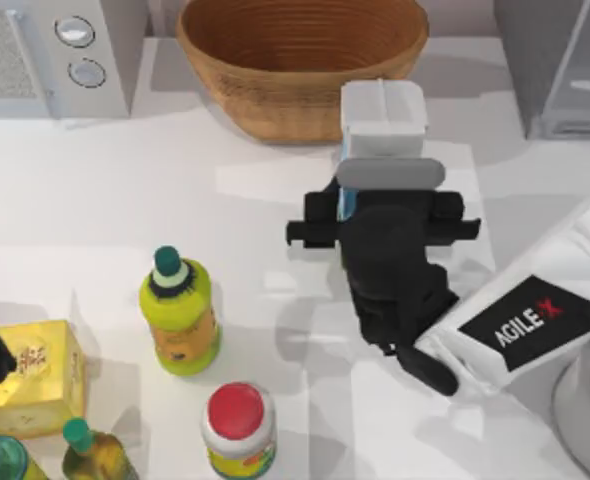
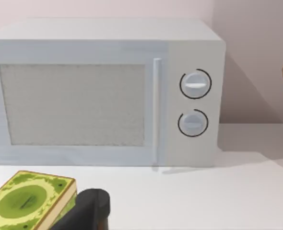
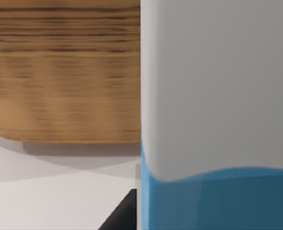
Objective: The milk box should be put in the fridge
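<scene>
White tabletop (image 1: 275, 200) under even light carries the whole scene, with a pale wall behind. On it the milk box (image 1: 382, 120) stands upright just in front of the wooden basket (image 1: 300, 60), right of the table's middle; its white upper part and blue band sit very close before the right wrist camera. The right gripper (image 1: 387, 205) is up against the carton's near side, its black body and cross-bar over the lower half. Whether its fingers are apart or pressed onto the carton cannot be told from these views. The fridge (image 1: 565, 65) stands at the table's far right corner, well apart from the carton, its pale door panel angled toward the middle.

Risk, as judged: a tall narrow carton gripped low may tip toward the basket on lifting, or twist in the grasp. The swing to the fridge could clip the door frame.

Further out, on the left half, stand a green bottle (image 1: 180, 315), a red-capped jar (image 1: 238, 430) and a yellow box (image 1: 30, 380). The knobbed microwave (image 1: 50, 55) occupies the far left corner. The left gripper (image 2: 91, 211) is parked near the yellow box, facing the microwave, its finger state not discernible
</scene>
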